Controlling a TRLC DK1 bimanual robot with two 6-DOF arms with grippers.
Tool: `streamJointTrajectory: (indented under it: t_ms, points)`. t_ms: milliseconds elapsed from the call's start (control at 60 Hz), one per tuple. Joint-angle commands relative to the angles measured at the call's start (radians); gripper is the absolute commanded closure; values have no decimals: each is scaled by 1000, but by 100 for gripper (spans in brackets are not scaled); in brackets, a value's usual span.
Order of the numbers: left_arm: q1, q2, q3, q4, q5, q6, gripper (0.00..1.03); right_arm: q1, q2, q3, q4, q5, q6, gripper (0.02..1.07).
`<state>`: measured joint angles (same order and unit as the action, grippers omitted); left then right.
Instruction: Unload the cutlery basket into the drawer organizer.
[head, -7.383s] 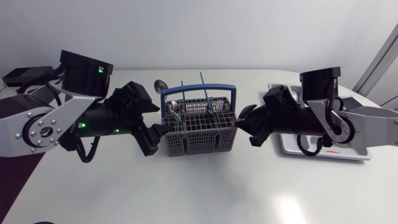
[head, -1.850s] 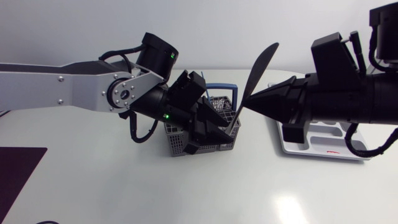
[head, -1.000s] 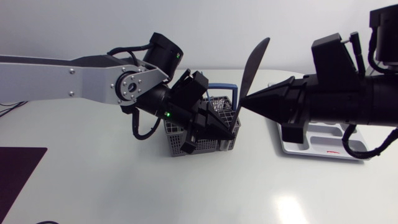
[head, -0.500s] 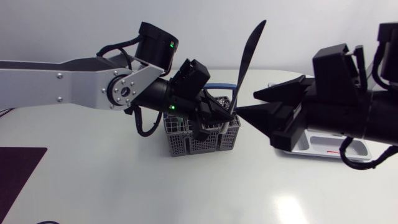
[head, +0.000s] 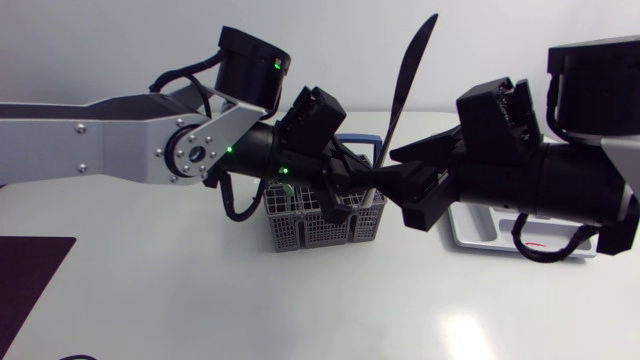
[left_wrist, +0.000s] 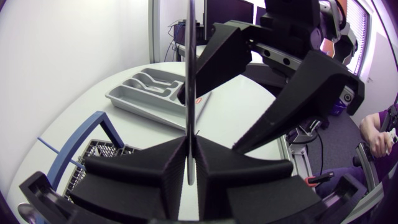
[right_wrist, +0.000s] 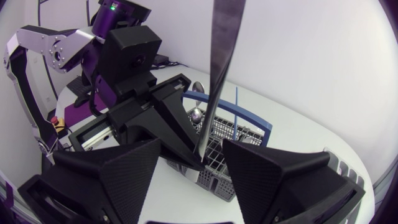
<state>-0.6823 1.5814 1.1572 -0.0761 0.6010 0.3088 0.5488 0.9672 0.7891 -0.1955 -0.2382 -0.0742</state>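
The left arm (head: 110, 150) extends over the cutlery basket (head: 320, 228), its jaws clamped on the low end of a knife (head: 405, 90) that stands nearly upright. The right arm (head: 540, 180) lies level just beside it, jaws wide and flanking the knife. The drawer organizer (head: 465, 235) sits far right.

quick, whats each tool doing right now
left tool: closed on the knife
right tool: open, fingers either side of the knife, not gripping it
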Motion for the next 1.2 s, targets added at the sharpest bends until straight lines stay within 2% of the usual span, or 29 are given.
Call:
streamJointTrajectory:
  t_ms: [0,233,483,1017,1083,1117,1150,1183]
  points:
    - [9,-37,-24,19,14,-23,89,-12,13,-8,27,4,21,42]
    - [9,-37,-27,25,14,-30,89,-20,28,-11,54,4,24,63]
    - [4,-37,-24,29,14,-33,89,-16,50,-10,71,2,24,96]
    - [-3,-60,-34,30,16,-36,87,-15,62,-13,88,-24,31,101]
    - [0,-64,-33,36,16,-45,81,-20,57,-14,84,-27,31,101]
    - [9,-70,-33,44,16,-57,71,-26,53,-16,79,-30,30,101]
    - [12,-74,-33,48,16,-63,65,-29,48,-16,74,-30,30,101]
    - [24,-80,-33,58,16,-82,52,-35,42,-17,70,-30,28,101]
